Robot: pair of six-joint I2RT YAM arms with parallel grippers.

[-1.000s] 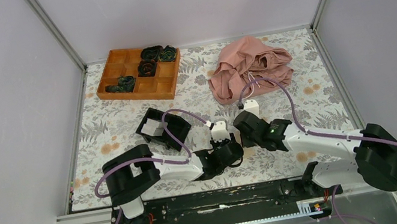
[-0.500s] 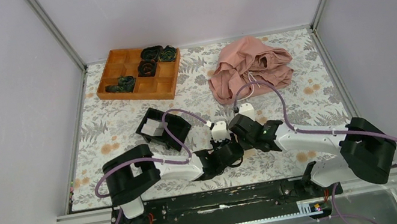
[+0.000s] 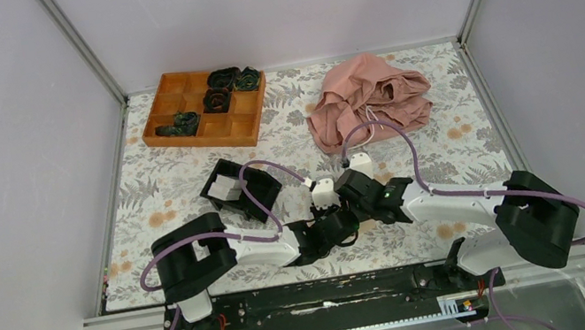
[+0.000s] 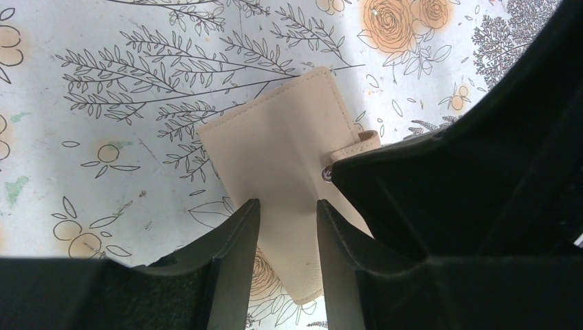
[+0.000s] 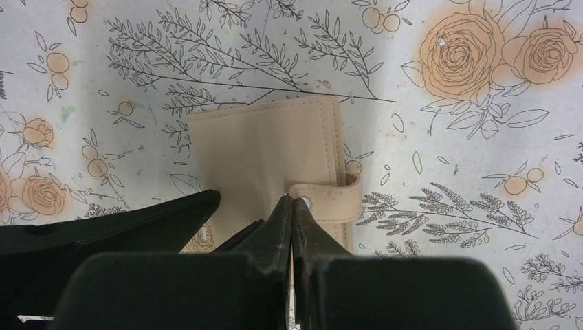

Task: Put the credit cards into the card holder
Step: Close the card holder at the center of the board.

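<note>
The card holder (image 4: 289,144) is a tan wallet lying flat and closed on the floral cloth, its strap (image 5: 330,199) snapped over one edge. My left gripper (image 4: 287,210) is open just above it, one finger on each side of a strip of its cover. My right gripper (image 5: 292,201) is shut, its tips right at the strap's snap on the card holder (image 5: 268,144). In the top view both grippers (image 3: 341,206) meet near the table's front and hide the holder. A pale flat piece (image 3: 226,188) in the black box may be the credit cards.
The black open box (image 3: 262,190) stands left of and behind the grippers. An orange-brown compartment tray (image 3: 176,132) with dark coiled items is at the back left. A crumpled pink cloth (image 3: 368,103) lies at the back right.
My right arm has lowered its shut gripper a little beside the left gripper over the card holder. The left arm has not moved.
</note>
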